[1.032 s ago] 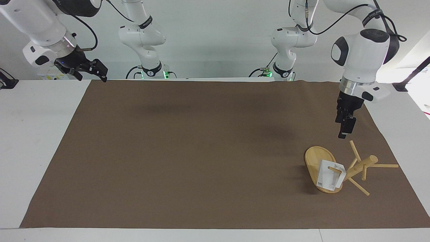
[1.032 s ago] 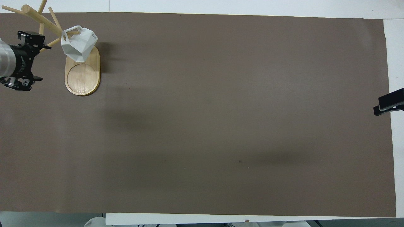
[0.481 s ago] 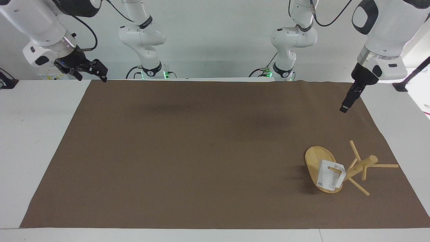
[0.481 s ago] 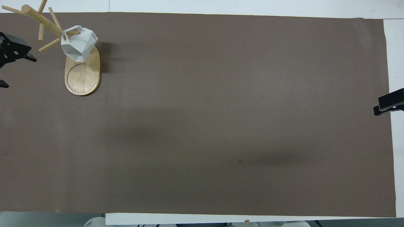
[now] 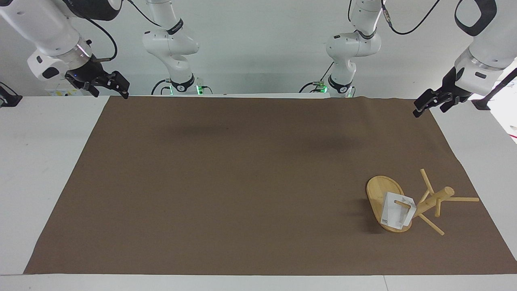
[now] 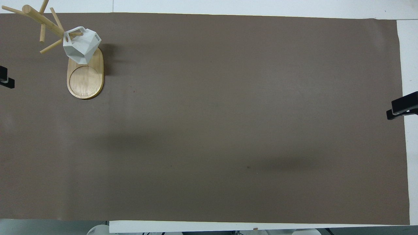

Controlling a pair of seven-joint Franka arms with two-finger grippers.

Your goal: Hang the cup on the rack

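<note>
The bamboo rack [image 5: 435, 199] stands on the brown mat toward the left arm's end; its oval base shows in the overhead view [image 6: 85, 81]. The white faceted cup [image 5: 394, 214] hangs by its handle on a low peg, over the base, and also shows in the overhead view [image 6: 81, 45]. My left gripper [image 5: 431, 106] is open and empty, raised over the mat's edge at the left arm's end, well apart from the rack. Only its tip shows in the overhead view [image 6: 6, 80]. My right gripper [image 5: 109, 87] is open and empty and waits over the mat's edge at the right arm's end.
The brown mat [image 5: 242, 182] covers most of the white table [image 5: 44, 161]. The rack's thin pegs [image 5: 464, 199] stick out toward the mat's edge at the left arm's end.
My left gripper has risen from just above the rack's pegs and drawn back toward the robots and the mat's edge. The cup stays on its peg. The right arm has not moved.
</note>
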